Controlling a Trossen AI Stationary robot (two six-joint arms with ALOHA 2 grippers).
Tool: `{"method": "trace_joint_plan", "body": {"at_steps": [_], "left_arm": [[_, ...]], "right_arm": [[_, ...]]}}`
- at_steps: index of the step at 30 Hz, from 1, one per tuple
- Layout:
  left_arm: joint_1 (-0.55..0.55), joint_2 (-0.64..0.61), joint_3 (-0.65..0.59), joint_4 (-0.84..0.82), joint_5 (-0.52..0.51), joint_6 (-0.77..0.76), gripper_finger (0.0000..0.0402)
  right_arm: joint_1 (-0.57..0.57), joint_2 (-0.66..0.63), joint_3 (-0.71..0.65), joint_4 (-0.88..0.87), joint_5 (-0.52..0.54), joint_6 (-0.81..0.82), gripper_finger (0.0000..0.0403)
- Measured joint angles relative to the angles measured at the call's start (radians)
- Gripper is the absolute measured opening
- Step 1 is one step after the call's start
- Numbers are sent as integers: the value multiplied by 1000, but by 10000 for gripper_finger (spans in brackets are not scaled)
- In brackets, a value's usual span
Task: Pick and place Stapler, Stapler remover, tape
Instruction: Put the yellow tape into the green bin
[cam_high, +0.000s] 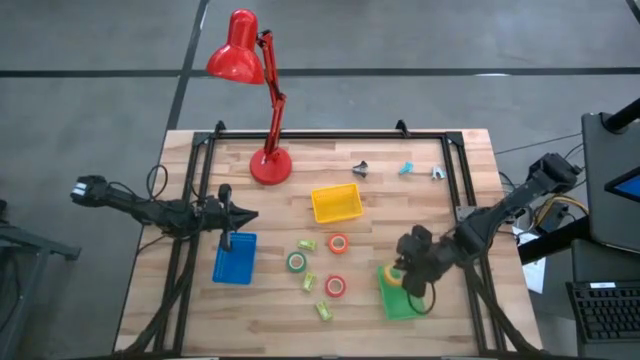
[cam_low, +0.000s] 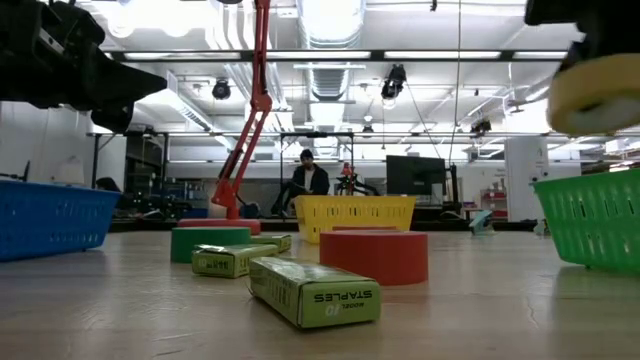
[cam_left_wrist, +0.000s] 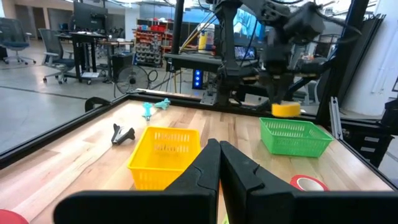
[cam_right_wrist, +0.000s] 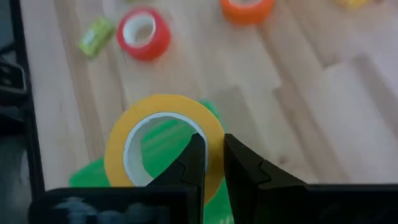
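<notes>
My right gripper (cam_high: 406, 270) hovers over the green basket (cam_high: 398, 298) at the table's near right, shut on the yellow tape roll (cam_right_wrist: 163, 146). The orange (cam_high: 338, 243), green (cam_high: 297, 262) and red (cam_high: 336, 286) rolls lie flat on the wood mid-table. Three small staple removers (cam_high: 360, 168) (cam_high: 406, 168) (cam_high: 437, 172) rest near the far edge. I see no stapler. My left gripper (cam_high: 245, 214) hangs shut and empty above the blue basket (cam_high: 234, 258) on the left. My right gripper pinches the yellow roll's ring wall (cam_right_wrist: 214, 138), with one finger (cam_right_wrist: 194, 155) inside the pale core and the other outside. The fingers come from above, slanting down. The roll is lifted clear, hanging over the green basket (cam_low: 590, 225).
A yellow basket (cam_high: 336, 203) sits mid-table and a red desk lamp's base (cam_high: 270, 165) stands at the far left. Three lime-green staple boxes (cam_high: 307, 245) (cam_high: 309, 283) (cam_high: 322, 311) lie among the tape rolls. A black frame rail (cam_high: 330, 135) borders the table.
</notes>
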Motion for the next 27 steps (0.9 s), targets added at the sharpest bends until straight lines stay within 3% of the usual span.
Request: {"method": "trace_joint_plan", "body": {"at_steps": [12,17,27], "left_arm": [[0,0,0,-6,0,0,10],[0,0,0,-6,0,0,10],[0,0,0,-7,0,0,10]], "right_arm": [[150,183,129,-48,0,132,34],[163,253,167,-129,0,185,34],[163,332,207,-132,-50,189,34]]}}
